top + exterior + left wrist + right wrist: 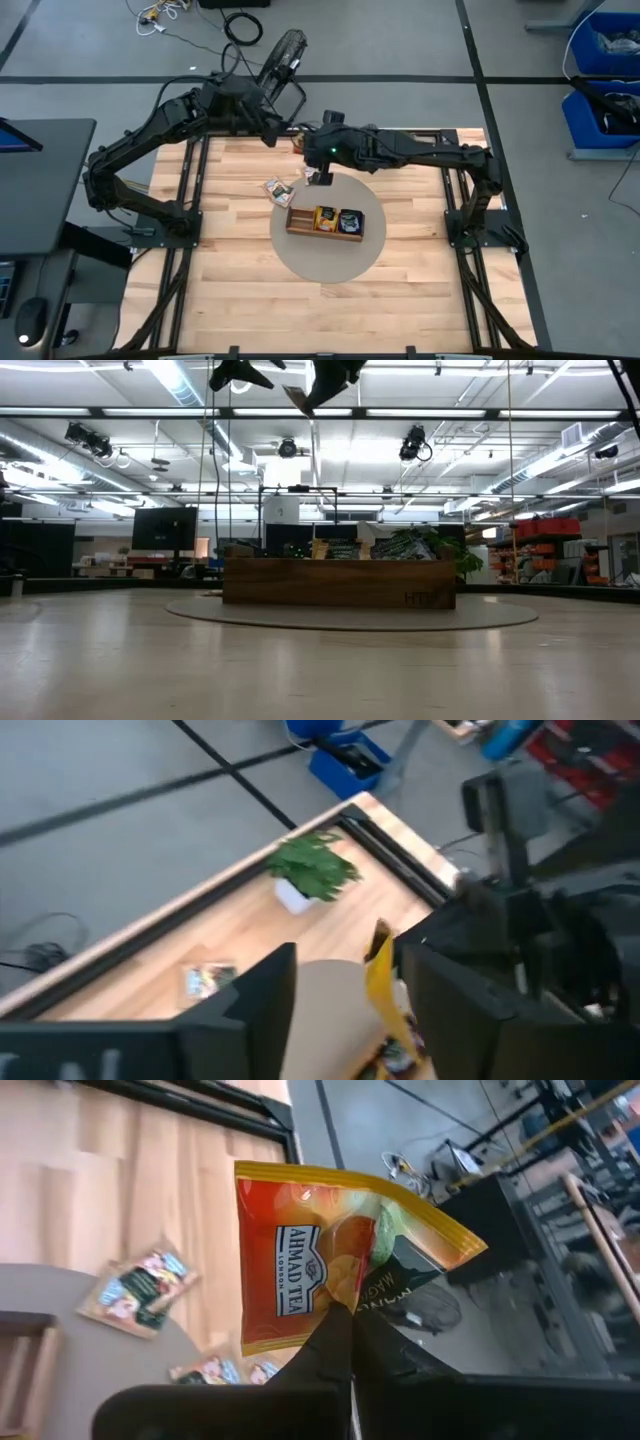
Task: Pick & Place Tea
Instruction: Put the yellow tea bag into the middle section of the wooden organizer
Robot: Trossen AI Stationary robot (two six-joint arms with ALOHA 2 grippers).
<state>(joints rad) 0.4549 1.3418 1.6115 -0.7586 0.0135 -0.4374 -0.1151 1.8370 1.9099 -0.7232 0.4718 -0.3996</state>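
Orange foil-look packet [320,1270] is what we have pinched in the right gripper [345,1330], fingers clamped on its lower edge, packet standing up above them, held in the air over the back part of the table near the round grey mat [300,262]. In the overhead the right gripper [318,176] sits just behind the wooden tray [324,234], which already has packets in its middle and right compartments; left compartment looks bare. More loose packets [279,190] lie on the wood and mat edge just left of the tray. Left gripper [345,1010] hangs close by, fingers apart, nothing between them; its camera sees the orange packet edge-on [380,975]. Our read on handling: thin, very light, floppy sachet with a slick surface, so it can swivel or slip in a narrow pinch. We'd grip near a sealed edge, well in from the corner, and keep moves slow. Not fragile, but it will flutter and could land tilted against a tray wall.
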